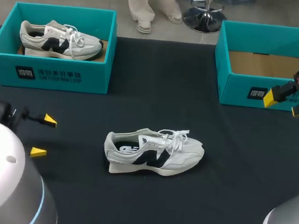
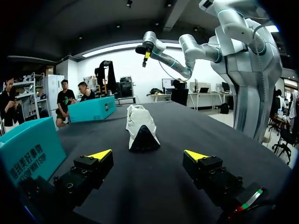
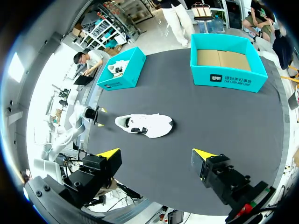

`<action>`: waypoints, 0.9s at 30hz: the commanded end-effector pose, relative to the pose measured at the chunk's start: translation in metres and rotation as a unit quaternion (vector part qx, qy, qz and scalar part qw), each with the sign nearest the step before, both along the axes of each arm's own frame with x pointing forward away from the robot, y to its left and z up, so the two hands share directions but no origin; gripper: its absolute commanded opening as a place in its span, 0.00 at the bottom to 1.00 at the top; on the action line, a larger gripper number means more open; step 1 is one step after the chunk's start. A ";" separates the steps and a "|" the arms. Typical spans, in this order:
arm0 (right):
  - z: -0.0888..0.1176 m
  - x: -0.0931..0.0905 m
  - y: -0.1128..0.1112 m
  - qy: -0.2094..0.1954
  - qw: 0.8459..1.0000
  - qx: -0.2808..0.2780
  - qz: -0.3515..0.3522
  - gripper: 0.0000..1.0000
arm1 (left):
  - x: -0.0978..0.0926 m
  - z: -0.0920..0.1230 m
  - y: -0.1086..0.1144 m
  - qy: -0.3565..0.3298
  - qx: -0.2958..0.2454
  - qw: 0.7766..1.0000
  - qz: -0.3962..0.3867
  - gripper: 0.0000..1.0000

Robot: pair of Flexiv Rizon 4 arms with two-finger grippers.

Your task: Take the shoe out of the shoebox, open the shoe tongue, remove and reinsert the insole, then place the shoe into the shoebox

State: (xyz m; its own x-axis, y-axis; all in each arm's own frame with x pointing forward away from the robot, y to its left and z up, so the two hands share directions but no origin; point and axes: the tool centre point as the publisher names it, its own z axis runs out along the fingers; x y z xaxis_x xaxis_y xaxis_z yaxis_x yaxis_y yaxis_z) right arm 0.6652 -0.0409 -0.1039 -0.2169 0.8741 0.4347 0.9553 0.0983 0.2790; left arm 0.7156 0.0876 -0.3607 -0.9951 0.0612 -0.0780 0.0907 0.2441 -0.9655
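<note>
A grey-white shoe (image 1: 153, 151) with a black side mark and white laces stands upright on the black table, its toe pointing right. It shows heel-on ahead of my open left gripper (image 2: 146, 159) as the shoe (image 2: 140, 128), and far below my open right gripper (image 3: 158, 156) as the shoe (image 3: 145, 125). My left gripper (image 1: 44, 135) stands low at the table's left, well clear of the shoe. My right gripper (image 1: 287, 104) hangs high at the right, in front of the empty teal shoebox (image 1: 234, 81). A second shoe (image 1: 60, 41) rests in the left teal shoebox (image 1: 56, 74).
The empty right shoebox (image 3: 227, 74) shows its brown cardboard floor. The left shoebox (image 3: 122, 74) sits at the table's far left corner, and its wall (image 2: 28, 151) stands close beside my left gripper. My right arm (image 2: 177, 51) hangs above the table's far side.
</note>
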 end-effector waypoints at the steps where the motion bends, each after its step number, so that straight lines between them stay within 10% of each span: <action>1: 0.000 0.003 0.001 0.003 1.000 -0.001 0.000 1.00 | -0.007 -0.013 -0.018 -0.018 -0.011 1.000 0.005 1.00; 27: 0.000 0.003 0.001 0.003 1.000 -0.001 0.000 1.00 | -0.007 -0.039 -0.125 -0.038 -0.001 0.999 0.010 1.00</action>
